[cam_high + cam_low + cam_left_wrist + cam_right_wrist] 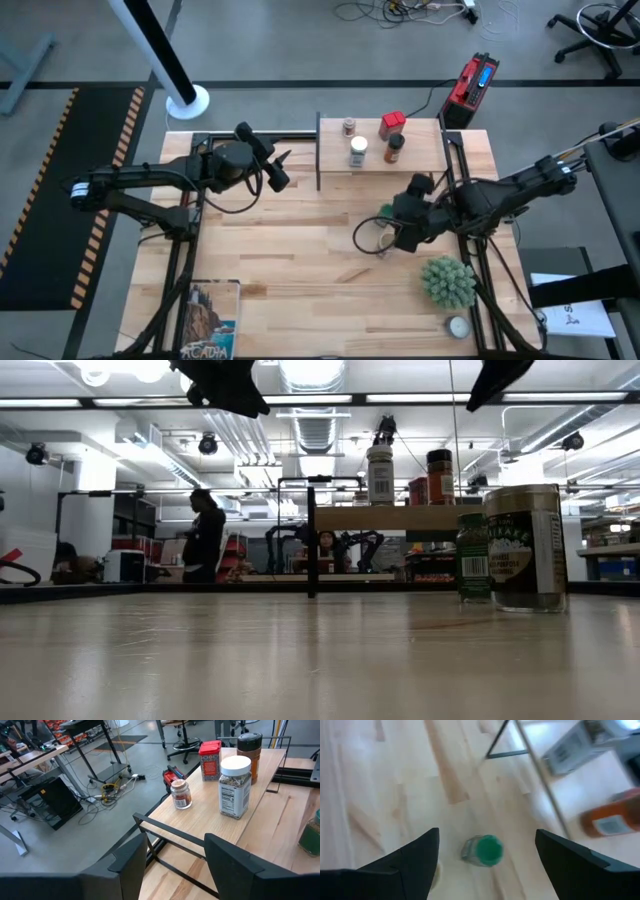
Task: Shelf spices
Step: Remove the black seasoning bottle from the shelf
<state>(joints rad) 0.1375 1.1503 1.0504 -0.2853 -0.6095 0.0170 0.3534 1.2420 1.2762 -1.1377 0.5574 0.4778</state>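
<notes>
Light wood forms the shelf [420, 150], a small raised platform with thin dark side panels seen at twelve o'clock on the table [290, 260] in the high view. Four spices are carried on it: a small jar with a tan lid [180, 794], a red square tin [209, 759], a jar with a white lid [234, 786] and a brown jar with a black lid [249, 750]. The labels cannot be read in any view. Two further containers are left on the tabletop at about three o'clock: a jar with a green lid [487, 850] and a larger dark-filled container [526, 547], whose lid is hard to make out in the low view and which is largely covered by the right arm in the high view. The right gripper [487, 865] is held above the green-lidded jar, its fingers spread wide with nothing between them; the shelf beyond it is blurred in the right wrist view. The left gripper [175, 857] is stationed at about ten o'clock, just beside the shelf's dark side panel, its jaws released and empty. A spiky green plant [448, 282] and a flat white round tin [458, 326] are seen near five o'clock, and a book [208, 318], cut off by the picture's edge, lies at seven o'clock.
</notes>
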